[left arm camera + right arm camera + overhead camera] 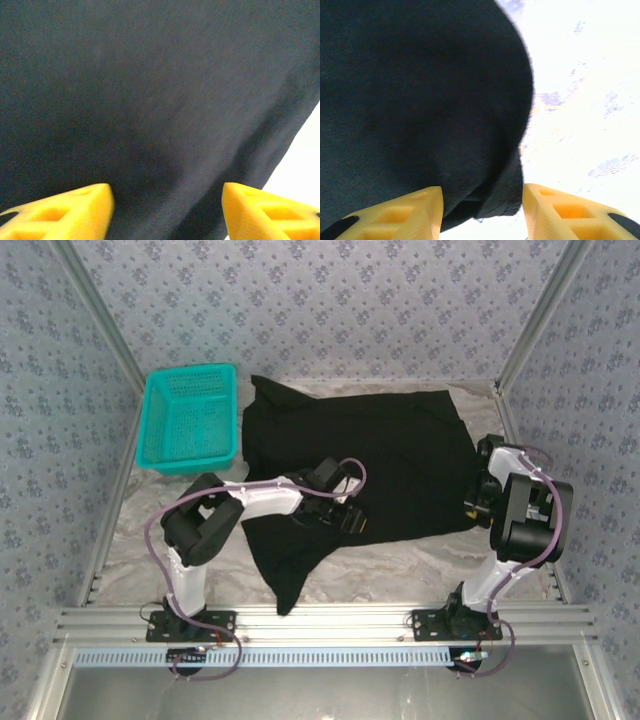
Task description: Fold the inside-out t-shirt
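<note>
Cloth, soft and limp: the t-shirt (400,450) lies spread mid-table. My left gripper (167,202) gapes empty over it; my right gripper (482,202) sits half-open astride its right edge, perhaps touching. I'd pinch the hem there.

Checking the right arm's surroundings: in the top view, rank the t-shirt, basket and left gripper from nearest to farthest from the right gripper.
1. The t-shirt: its right edge lies at the right gripper.
2. The left gripper: over the shirt's near part, leftward.
3. The basket: far left, at the back.
</note>
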{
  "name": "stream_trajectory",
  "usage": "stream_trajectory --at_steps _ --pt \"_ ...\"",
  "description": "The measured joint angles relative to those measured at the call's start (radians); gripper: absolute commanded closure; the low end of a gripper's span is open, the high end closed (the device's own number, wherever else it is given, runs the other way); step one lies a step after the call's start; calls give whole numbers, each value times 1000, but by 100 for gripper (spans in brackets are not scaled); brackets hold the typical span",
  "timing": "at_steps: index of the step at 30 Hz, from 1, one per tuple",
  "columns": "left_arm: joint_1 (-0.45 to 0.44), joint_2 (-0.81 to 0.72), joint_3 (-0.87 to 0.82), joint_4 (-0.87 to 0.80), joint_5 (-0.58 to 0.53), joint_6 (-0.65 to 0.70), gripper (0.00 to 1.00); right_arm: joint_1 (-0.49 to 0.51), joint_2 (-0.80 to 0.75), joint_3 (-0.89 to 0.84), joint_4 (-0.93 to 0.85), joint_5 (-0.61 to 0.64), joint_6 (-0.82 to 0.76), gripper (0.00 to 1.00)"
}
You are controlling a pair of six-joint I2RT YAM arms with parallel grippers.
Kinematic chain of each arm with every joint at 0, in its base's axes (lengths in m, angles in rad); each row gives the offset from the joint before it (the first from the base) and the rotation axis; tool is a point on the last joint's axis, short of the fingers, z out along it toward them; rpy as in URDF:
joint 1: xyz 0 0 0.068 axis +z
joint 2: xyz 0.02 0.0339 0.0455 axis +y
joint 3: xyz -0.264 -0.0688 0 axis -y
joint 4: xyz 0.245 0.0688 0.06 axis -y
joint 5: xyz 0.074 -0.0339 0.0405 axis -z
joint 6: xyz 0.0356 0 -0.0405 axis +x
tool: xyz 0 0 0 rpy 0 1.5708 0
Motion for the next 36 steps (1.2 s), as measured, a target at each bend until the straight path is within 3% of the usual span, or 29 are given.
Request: stream_trajectory --at_steps 12,26,31,36 --pt "138 -107 -216 166 27 -24 41 -80 74 5 -39 76 -3 59" --pt "209 -124 -276 254 84 -16 43 -103 97 191 -117 225 -19 57" --pt "214 -123 -277 259 101 -16 43 12 29 139 -141 95 16 46" --pt "218 -122 -277 261 110 -16 43 118 -143 -12 -199 -66 110 46"
